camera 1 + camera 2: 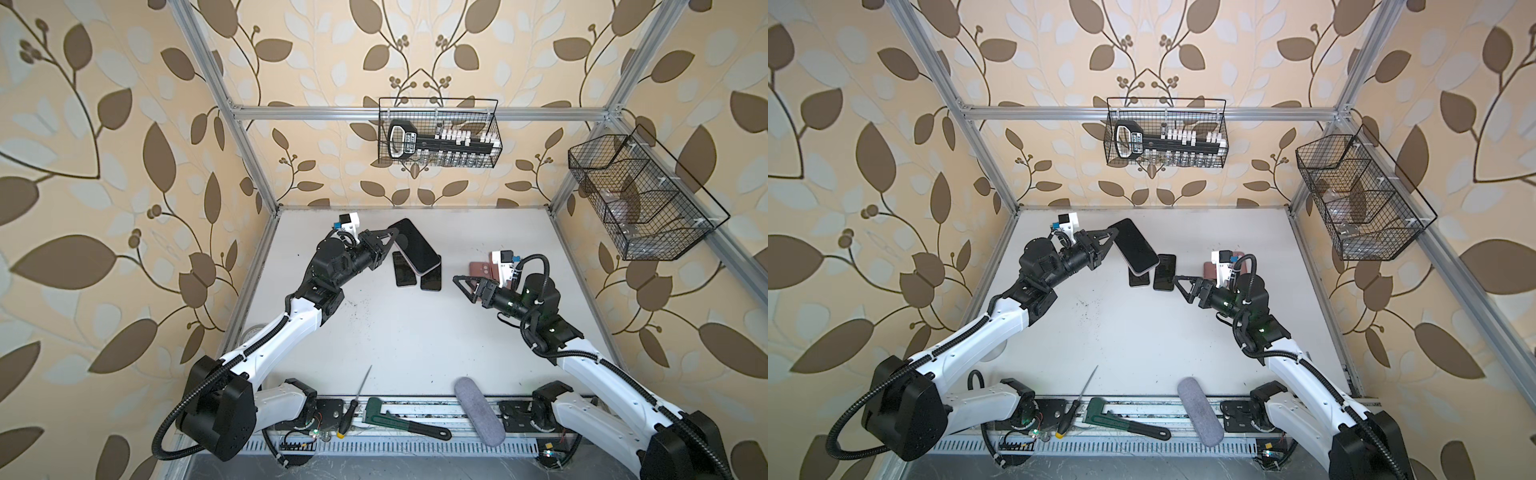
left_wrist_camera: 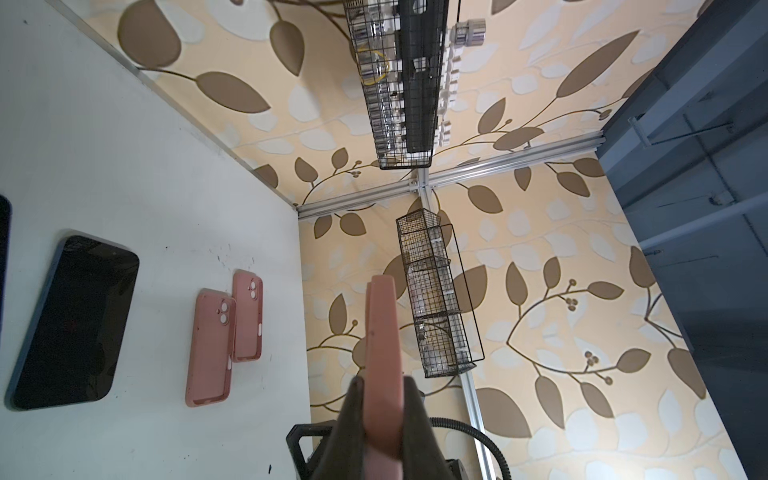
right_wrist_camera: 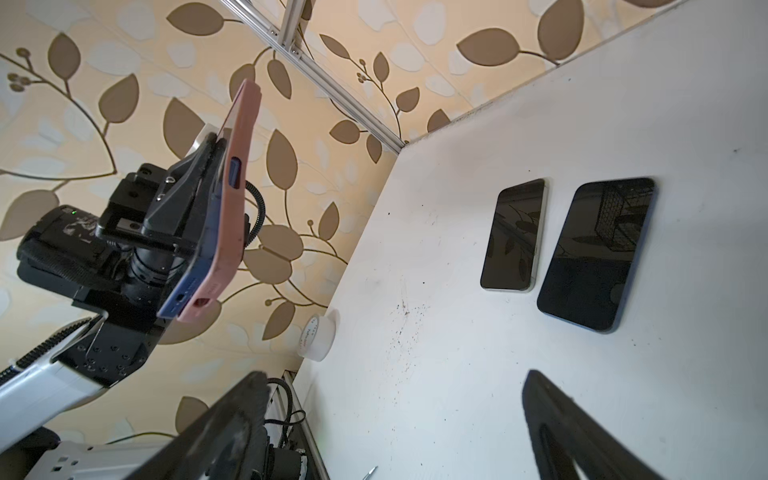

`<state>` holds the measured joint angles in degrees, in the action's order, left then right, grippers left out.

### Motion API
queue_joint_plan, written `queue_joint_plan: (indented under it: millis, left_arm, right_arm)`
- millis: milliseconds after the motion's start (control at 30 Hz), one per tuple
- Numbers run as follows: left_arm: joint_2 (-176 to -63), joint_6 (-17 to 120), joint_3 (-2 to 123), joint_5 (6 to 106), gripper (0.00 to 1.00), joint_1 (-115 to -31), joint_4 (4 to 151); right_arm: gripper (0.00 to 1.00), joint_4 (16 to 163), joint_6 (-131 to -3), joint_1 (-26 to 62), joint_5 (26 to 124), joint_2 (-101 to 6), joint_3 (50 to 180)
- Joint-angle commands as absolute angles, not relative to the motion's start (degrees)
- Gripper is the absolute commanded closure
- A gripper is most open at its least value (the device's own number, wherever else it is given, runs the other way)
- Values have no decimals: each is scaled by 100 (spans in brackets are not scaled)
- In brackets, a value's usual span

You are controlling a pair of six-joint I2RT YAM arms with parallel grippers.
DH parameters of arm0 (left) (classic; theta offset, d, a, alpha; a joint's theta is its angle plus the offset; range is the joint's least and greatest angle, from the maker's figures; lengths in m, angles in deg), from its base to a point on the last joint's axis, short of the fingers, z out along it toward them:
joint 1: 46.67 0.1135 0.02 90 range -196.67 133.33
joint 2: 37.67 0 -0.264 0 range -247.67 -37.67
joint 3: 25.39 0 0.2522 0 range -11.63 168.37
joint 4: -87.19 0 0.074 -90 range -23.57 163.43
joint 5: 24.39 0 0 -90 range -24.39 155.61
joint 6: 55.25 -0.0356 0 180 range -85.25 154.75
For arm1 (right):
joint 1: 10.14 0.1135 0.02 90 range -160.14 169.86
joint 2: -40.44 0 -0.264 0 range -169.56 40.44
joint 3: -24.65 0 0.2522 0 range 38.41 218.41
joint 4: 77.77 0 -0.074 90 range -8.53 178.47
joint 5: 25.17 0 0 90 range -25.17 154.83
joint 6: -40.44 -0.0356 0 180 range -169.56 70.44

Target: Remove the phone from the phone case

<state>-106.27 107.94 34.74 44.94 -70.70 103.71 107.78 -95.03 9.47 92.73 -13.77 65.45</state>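
Observation:
My left gripper (image 1: 392,235) (image 2: 382,386) is shut on a phone (image 1: 415,245) (image 1: 1136,245), dark screen up, and holds it clear of the white table (image 1: 395,332). The phone sits in a pink phone case (image 2: 382,324) (image 3: 235,187). In the right wrist view its blue lower end (image 3: 176,301) stands slightly apart from the case's corner. My right gripper (image 1: 461,284) (image 1: 1179,282) (image 3: 395,378) hangs open and empty to the right, well above the table and apart from the phone.
Two bare phones (image 1: 405,272) (image 1: 431,280) lie under the held one. Two empty pink cases (image 2: 210,347) (image 2: 247,316) lie by the right wrist. Wire baskets (image 1: 440,133) (image 1: 640,195) hang on the walls. A screwdriver (image 1: 353,407), wrench (image 1: 403,422) and grey roll (image 1: 478,411) lie at the front edge.

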Motion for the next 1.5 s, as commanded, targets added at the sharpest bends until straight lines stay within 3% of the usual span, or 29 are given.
queue_joint_plan:
  millis: [0,433,1467]
  left_arm:
    - [-10389,11050,3452,4759,100,-7110,11065]
    - [-10525,11281,3373,4803,100,-7242,11409]
    - [-10553,11294,3385,4798,100,-7303,11393]
  right_arm:
    - [5,11458,-9824,1047,9122,-1508,6499]
    - [8,12691,-10314,1207,9636,-2252,6770]
    - [10,13198,-10379,1315,9978,-2704,7101]
